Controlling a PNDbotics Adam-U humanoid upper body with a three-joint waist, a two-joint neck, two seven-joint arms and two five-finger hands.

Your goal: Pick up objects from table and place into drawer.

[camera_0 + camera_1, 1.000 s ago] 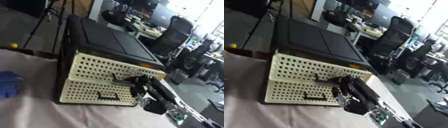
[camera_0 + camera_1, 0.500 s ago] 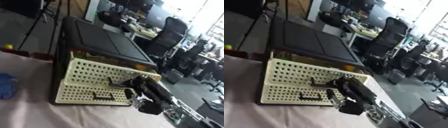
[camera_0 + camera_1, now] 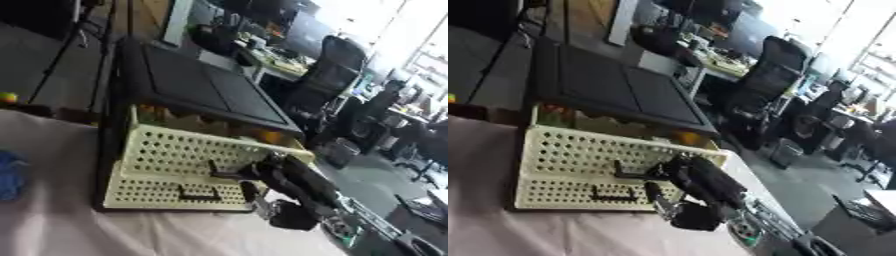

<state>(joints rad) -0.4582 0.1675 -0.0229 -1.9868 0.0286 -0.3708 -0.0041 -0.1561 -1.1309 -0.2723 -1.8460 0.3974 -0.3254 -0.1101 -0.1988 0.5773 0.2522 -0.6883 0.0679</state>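
A black cabinet (image 3: pixel 192 85) stands on the pale cloth-covered table (image 3: pixel 70 230), with two cream perforated drawer fronts. The upper drawer (image 3: pixel 184 150) is pulled partly out, and orange pieces (image 3: pixel 267 135) show inside it. My right hand (image 3: pixel 284 180), black, comes in from the lower right with its fingers curled on the upper drawer's dark handle (image 3: pixel 223 173). The lower drawer (image 3: pixel 166 195) is closed; its handle (image 3: pixel 199 192) is free. A blue object (image 3: pixel 10 175) lies on the table at the far left. My left hand shows in neither view.
A small yellow-and-red ball (image 3: pixel 7 97) sits at the table's far left edge. Behind the cabinet are office chairs (image 3: pixel 337 75) and cluttered desks (image 3: pixel 719 62). The table's right edge drops off just beyond my right arm.
The upper drawer has slid out toward me with my right hand on its handle, so its inside now shows. The whole picture has also shifted, so the camera moved.
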